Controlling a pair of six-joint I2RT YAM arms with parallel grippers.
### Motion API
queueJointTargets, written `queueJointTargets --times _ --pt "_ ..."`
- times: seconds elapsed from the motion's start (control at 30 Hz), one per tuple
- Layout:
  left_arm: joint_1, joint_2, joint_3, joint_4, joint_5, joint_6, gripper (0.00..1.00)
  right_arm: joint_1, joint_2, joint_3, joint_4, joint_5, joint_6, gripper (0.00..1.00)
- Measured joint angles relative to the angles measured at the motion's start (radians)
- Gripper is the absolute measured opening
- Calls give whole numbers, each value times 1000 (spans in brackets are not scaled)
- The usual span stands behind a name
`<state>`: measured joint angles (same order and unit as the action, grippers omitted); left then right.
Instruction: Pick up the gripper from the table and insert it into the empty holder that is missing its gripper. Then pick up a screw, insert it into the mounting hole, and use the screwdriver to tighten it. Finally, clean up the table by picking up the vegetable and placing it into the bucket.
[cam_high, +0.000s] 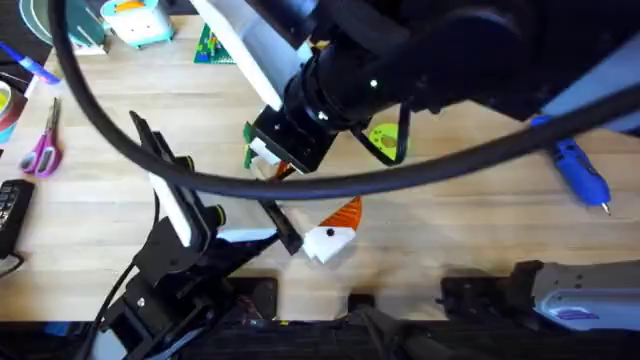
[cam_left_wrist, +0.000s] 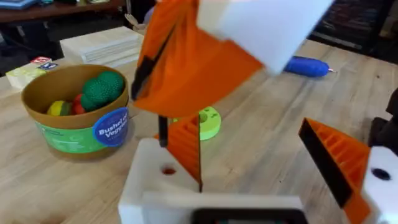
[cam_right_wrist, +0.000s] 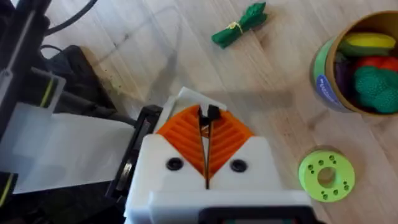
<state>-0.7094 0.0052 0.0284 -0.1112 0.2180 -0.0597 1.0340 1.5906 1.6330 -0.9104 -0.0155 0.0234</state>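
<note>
Right gripper (cam_right_wrist: 207, 134) clenched, orange pads pressed together, pinching a small black piece (cam_right_wrist: 211, 114) at the tips; cannot tell if it's a screw. Right arm reaches across to the table's middle, and its gripper hangs just over the left arm's white holder (cam_left_wrist: 155, 186).

Left gripper (cam_left_wrist: 261, 155) released, fingers well apart, grasping nothing. The holder has a mounting hole on its face. The gripper (cam_left_wrist: 186, 146), an orange wedge, stands upright on the holder, touching it. The left arm's other finger is orange-tipped (cam_left_wrist: 339, 162), off to the side.

Bucket (cam_left_wrist: 74, 134) upright on the table near the middle, yellow-gold rim, green band, blue label. Inside it: a bumpy green round toy (cam_left_wrist: 102, 87), a yellow piece (cam_left_wrist: 56, 107) and a red piece (cam_left_wrist: 78, 102). The right wrist view adds something purple (cam_right_wrist: 342, 73) by the wall. Contents come up to about the rim.

Vegetable (cam_right_wrist: 239, 25) dark green, lying flat on bare table, apart from the bucket, not in it.

Lime-green disc (cam_right_wrist: 326, 175) with holes, flat on the table just beside the bucket, not touching.

Screwdriver (cam_high: 580, 170) blue, lying near the table's right edge, bit pointing toward the front edge, untouched by either gripper.

Pink-handled scissors (cam_high: 42, 145) near the left edge
</note>
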Motion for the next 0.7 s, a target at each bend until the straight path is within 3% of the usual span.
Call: queueJointTargets --times 0.7 --pt "0 0 0 0 0 0 993 0 13 -28 20 -19 7 7"
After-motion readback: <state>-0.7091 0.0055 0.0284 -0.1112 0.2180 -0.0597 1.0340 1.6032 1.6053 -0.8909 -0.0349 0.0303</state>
